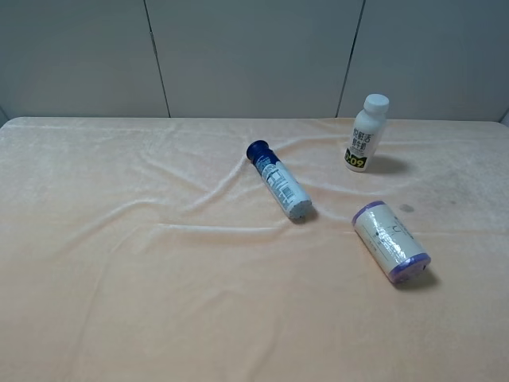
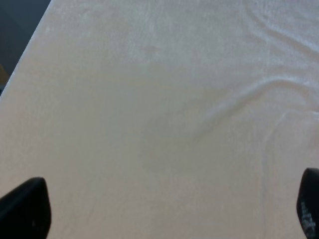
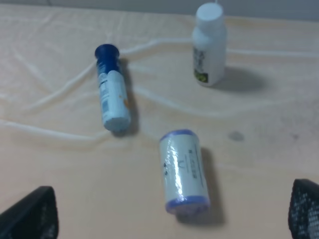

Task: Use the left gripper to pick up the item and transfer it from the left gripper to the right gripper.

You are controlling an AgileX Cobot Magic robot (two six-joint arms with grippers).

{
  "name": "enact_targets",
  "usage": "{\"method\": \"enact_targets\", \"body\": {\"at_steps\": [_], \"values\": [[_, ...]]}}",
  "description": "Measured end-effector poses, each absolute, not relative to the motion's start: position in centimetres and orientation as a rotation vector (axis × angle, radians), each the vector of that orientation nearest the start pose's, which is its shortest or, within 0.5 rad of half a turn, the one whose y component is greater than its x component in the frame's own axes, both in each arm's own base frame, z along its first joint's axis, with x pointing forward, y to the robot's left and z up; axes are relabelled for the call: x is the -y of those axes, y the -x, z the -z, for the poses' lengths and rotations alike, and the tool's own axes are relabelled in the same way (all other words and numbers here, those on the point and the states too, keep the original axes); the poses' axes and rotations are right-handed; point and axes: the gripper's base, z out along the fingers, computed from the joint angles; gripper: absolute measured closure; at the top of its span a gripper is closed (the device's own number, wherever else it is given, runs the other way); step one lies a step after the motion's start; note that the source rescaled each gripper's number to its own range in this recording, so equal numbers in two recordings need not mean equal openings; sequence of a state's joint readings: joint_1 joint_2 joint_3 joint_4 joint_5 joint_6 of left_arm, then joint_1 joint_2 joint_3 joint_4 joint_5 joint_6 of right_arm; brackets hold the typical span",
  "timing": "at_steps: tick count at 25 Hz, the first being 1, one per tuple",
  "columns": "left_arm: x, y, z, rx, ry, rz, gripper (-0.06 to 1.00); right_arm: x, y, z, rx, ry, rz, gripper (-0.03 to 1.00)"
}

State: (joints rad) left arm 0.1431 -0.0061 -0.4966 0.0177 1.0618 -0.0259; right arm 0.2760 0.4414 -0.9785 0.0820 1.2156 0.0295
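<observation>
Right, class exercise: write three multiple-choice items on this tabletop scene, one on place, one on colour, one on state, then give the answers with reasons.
1. In the exterior high view, where does the cream cylinder lie?
A. Far left
B. Right of the blue-capped bottle
C. Behind the white bottle

2. What colour are the cylinder's ends?
A. Purple
B. Green
C. Red

3. How does the white bottle stand?
A. Lying flat
B. Upside down
C. Upright

Answers: 1 B, it lies to the right and nearer the camera. 2 A, both rims show purple. 3 C, its cap points up while the other two lie on the cloth.
</observation>
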Motion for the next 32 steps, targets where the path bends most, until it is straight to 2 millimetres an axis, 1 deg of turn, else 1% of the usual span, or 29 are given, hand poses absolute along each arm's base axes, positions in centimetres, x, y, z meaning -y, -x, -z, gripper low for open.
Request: {"method": "enact_targets", "body": {"at_steps": [1,4,7,10,13,17,19,29,32], "values": [[-0.1,0.6,-27.6,-2.037,0.173,-0.094,-0.03,-1.3,-2.1,-38.6,-2.158,0.279,-0.269,-0.03],[-0.1,0.6,-27.6,-2.037,0.173,-0.094,-0.03,-0.9,-1.6,-35.3,-2.208,0.277,-0.236,-0.03],[-0.1,0.6,-27.6,-2.037,0.173,-0.094,-0.03,-0.7,-1.6,-32.3,-2.222,0.273,-0.205,-0.03],[-0.1,0.6,-27.6,-2.037,0.173,-0.094,-0.03,-0.6,-1.3,-30.3,-2.183,0.267,-0.204,-0.03],[-0.1,0.6,-27.6,-2.037,0.173,-0.094,-0.03,-0.4,-0.7,-29.0,-2.135,0.264,-0.207,-0.03],[-0.1,0.6,-27.6,-2.037,0.173,-0.094,-0.03,-0.2,0.1,-27.8,-2.041,0.268,-0.209,-0.03],[-0.1,0.6,-27.6,-2.037,0.173,-0.094,-0.03,-0.1,0.4,-27.8,-2.012,0.264,-0.213,-0.03],[-0.1,0.5,-27.7,-2.031,0.173,-0.095,-0.03,-0.1,0.4,-27.7,-2.009,0.263,-0.211,-0.03],[-0.1,0.5,-27.7,-2.031,0.173,-0.095,-0.03,-0.1,0.4,-27.7,-2.011,0.222,-0.185,-0.03]]}}
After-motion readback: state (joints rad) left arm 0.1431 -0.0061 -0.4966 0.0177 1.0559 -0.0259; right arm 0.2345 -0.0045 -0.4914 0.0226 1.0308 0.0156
